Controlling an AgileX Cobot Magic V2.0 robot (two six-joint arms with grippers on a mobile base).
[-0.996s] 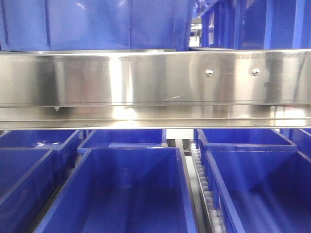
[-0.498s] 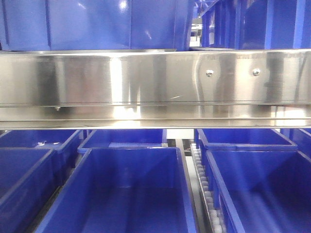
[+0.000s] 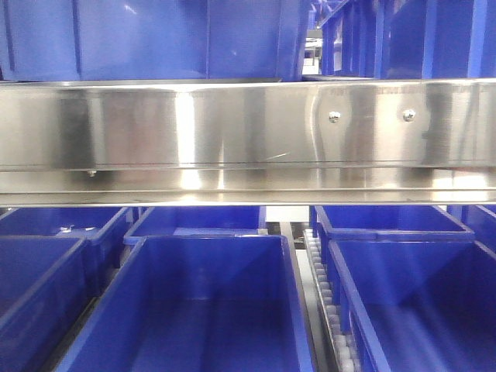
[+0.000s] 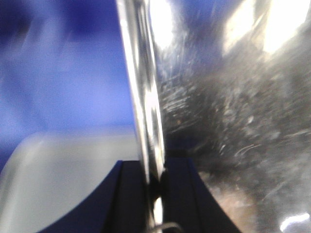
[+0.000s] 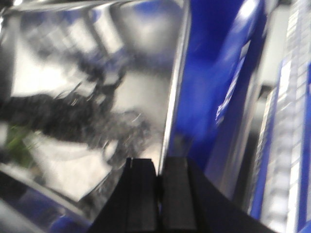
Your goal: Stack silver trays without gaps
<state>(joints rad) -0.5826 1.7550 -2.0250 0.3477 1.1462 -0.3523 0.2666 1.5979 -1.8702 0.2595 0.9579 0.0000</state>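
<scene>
A silver tray (image 4: 233,121) fills the right of the left wrist view, its scratched shiny face turned to the camera. Its thin rim (image 4: 143,87) runs down into my left gripper (image 4: 154,174), whose dark fingers are shut on it. In the right wrist view a silver tray (image 5: 97,87) mirrors blurred shapes. Its slim edge (image 5: 175,87) drops between the fingers of my right gripper (image 5: 159,167), which is shut on it. Whether both grippers hold one tray or two stacked ones I cannot tell. Neither gripper shows in the front view.
A broad steel rack rail (image 3: 248,132) with two rivets spans the front view. Deep blue bins stand above it (image 3: 155,39) and below it (image 3: 209,310), (image 3: 418,310), with a roller track (image 3: 322,294) between them. A blue bin wall (image 5: 218,73) lies right of the held edge.
Only the reflections on the steel rail shift slightly; the bins and the rail have not moved in the front view.
</scene>
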